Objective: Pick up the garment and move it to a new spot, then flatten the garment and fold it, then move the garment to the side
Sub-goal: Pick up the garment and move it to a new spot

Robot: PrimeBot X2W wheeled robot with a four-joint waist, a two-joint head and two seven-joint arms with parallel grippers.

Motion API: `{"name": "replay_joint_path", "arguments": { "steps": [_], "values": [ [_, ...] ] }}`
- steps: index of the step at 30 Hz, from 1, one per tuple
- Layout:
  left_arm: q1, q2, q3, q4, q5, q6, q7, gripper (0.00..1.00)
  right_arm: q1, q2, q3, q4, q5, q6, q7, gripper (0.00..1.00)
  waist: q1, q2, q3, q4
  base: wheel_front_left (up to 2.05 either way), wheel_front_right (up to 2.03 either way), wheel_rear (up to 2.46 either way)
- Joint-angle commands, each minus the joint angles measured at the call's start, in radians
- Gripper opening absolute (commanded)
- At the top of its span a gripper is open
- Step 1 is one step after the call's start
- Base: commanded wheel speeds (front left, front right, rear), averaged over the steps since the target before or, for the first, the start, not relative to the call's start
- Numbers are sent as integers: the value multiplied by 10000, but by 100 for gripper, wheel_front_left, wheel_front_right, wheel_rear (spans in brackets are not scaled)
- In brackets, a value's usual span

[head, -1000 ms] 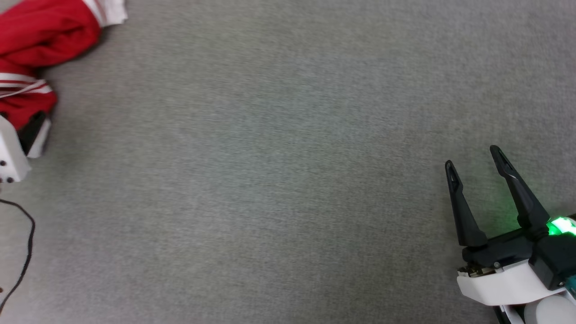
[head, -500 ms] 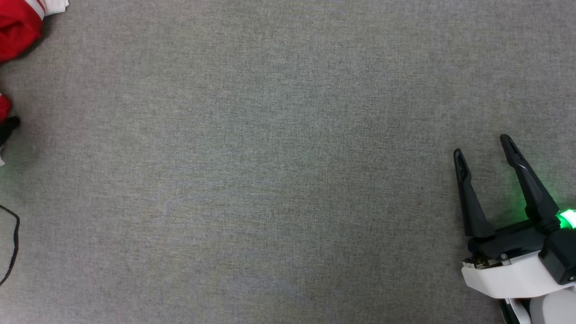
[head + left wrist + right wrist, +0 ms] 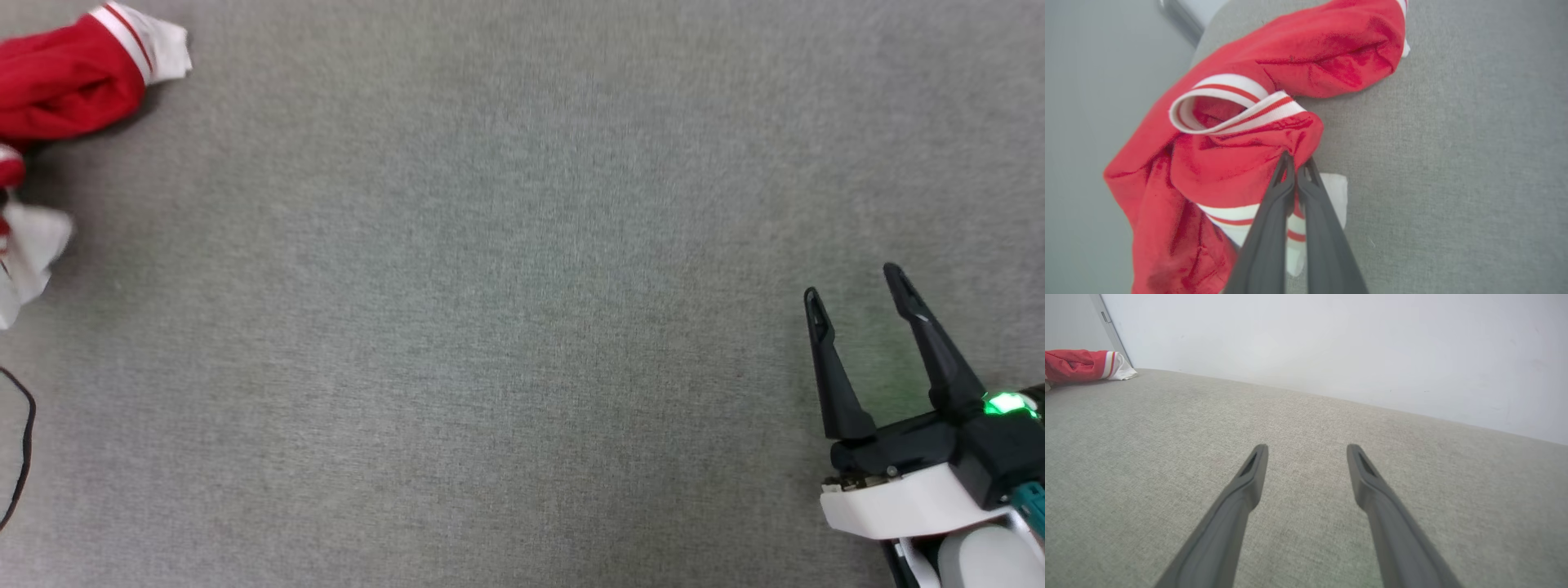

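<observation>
At far left edge of grey surface (image 3: 522,327): garment (image 3: 65,82) bunched, left gripper (image 3: 1297,161) pinched tight on red fold. Right gripper (image 3: 851,282) spread wide, empty, well apart.

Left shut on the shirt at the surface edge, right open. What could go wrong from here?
1. The left gripper pinches only a small fold of the garment at its fingertips; it may slip on lifting.
2. The garment is bunched and seems partly past the grey surface's edge, so it could slide off.
3. The black cable nearby might snag.
</observation>
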Motion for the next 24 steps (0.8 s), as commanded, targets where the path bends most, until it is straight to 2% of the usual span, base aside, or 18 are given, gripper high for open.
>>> {"name": "replay_joint_path", "arguments": {
  "steps": [1,9,13,18,24],
  "values": [
    [-17,79,-102,-358,238,-46,-846,0,94,170,-15,193,20,-3,-28,100,-1,-1,-1012,-62,0,0,0],
    [195,236,-486,-1981,416,-88,-2209,0,486,547,-17,712,26,-3,-26,100,-1,-1,-2695,-281,0,0,0],
    [147,266,-791,-3161,684,-88,-2649,0,749,852,-229,901,432,-3,-26,100,-1,-1,-3519,-502,0,0,0],
    [-142,136,-1163,-4273,931,-47,-2515,0,926,1002,-127,1003,343,-3,-26,100,-1,-1,-4117,-842,0,0,0],
    [-851,-148,-1486,-4914,1168,40,-2367,0,884,1077,-142,1064,479,-3,-24,100,-1,-1,-4368,-1566,0,0,0]
  ]
}}
